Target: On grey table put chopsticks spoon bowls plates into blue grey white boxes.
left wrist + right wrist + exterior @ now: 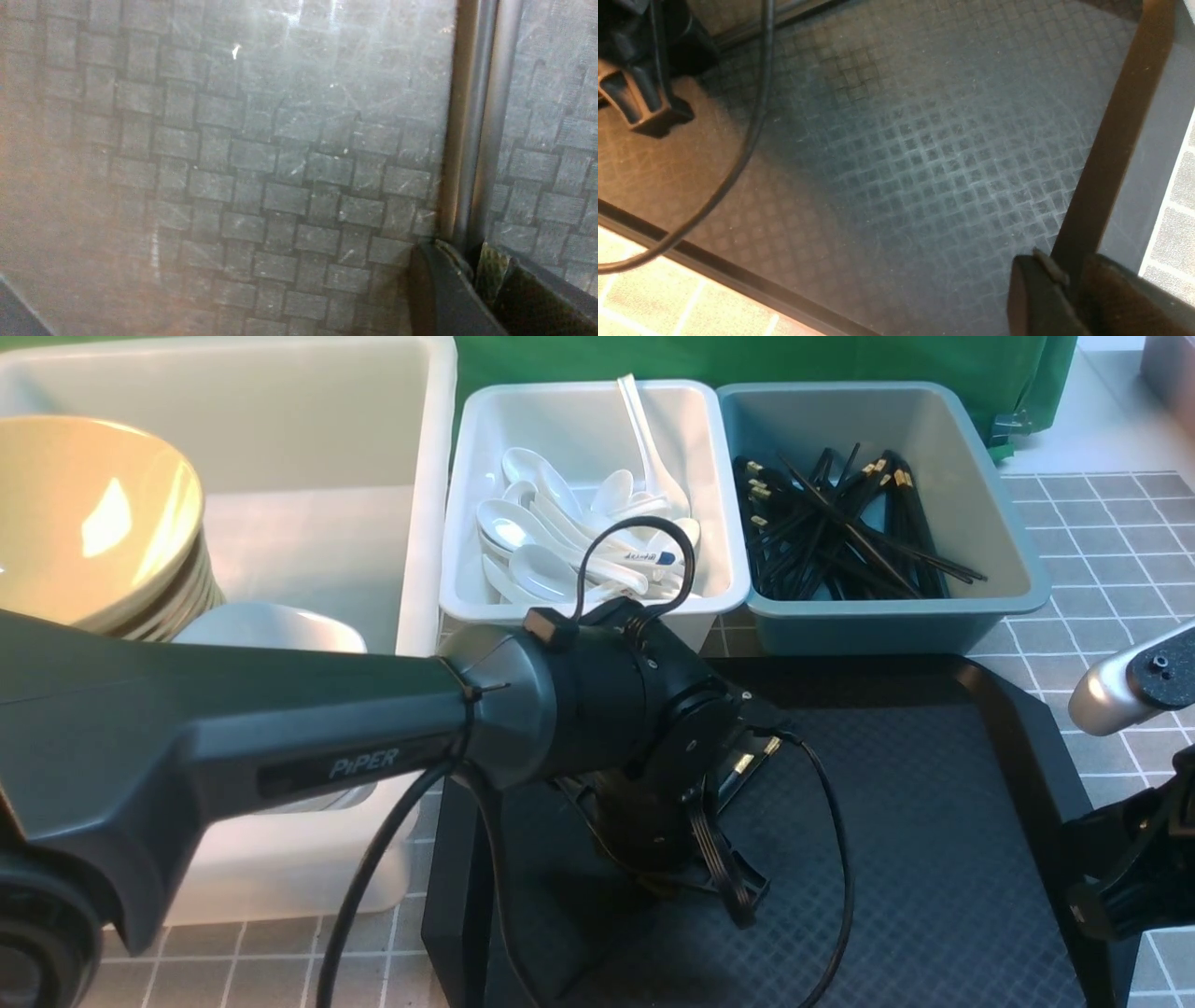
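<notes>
**Left pincer clamped on chopsticks over the black tray**

The left arm (280,728) reaches across from the near left and points down onto the black tray (934,821), which lies on the grey counter (1102,523). In the left wrist view, the left pincer (467,255) has its jaws drawn together on the chopsticks (472,140). The 2 sticks lie side by side and run out from between the jaws, close over the tray's woven-looking floor. In the front view their gold-banded ends peek out just right of the wrist.

The right pincer (1064,266) hangs over the tray's right side, close to its side wall. Its fingers (1036,294) stand close to each other, but they are a little apart and hold nothing.

All 3 boxes stand along the far and left sides of the tray:
- The teal-blue box (1018,569), far right, holds a heap of black sticks (840,541).
- The grey-white box (462,523), in the middle, holds white spoons (541,565).
- The large white tub (425,476), far left, holds stacked olive-yellow bowls (93,523). A white plate (271,625) sits just right of them, partly hidden by the arm.
</notes>
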Controlling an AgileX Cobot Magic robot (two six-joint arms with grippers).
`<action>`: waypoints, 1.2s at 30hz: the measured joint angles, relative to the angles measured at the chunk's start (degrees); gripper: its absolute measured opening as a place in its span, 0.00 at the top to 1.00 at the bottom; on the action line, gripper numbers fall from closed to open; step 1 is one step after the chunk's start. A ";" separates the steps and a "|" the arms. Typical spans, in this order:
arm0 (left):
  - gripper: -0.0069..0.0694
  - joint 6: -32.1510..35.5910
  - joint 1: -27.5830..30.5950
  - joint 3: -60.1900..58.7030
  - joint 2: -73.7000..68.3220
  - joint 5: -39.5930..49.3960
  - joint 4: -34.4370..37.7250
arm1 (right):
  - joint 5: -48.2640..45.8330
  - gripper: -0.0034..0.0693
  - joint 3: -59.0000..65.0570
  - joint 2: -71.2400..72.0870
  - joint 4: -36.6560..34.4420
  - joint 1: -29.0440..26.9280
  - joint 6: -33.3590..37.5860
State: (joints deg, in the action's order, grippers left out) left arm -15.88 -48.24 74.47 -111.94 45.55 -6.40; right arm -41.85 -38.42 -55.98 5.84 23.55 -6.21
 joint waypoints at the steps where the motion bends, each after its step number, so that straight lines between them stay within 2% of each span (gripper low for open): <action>1: 0.88 0.37 0.00 -0.22 0.41 0.29 -0.18 | 0.00 0.72 0.00 0.00 0.00 0.00 0.00; 7: 0.92 0.65 0.00 -0.48 3.40 0.04 -0.14 | 0.05 0.72 0.00 0.00 0.00 0.00 0.00; 26: 0.92 0.83 -0.48 2.04 7.50 -6.45 -0.07 | 0.23 0.72 0.00 0.14 0.00 0.00 0.11; 33: 0.92 4.36 -0.42 13.65 8.63 -15.09 -0.86 | 1.81 0.70 0.07 5.58 0.84 0.00 0.15; 36: 0.92 6.26 -0.30 17.97 6.03 -26.91 -5.43 | 3.79 0.70 1.17 8.46 1.48 0.00 0.15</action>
State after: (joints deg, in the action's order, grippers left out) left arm -9.61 -48.53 92.43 -105.91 18.63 -11.83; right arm -38.06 -37.26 -47.52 7.32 23.55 -6.05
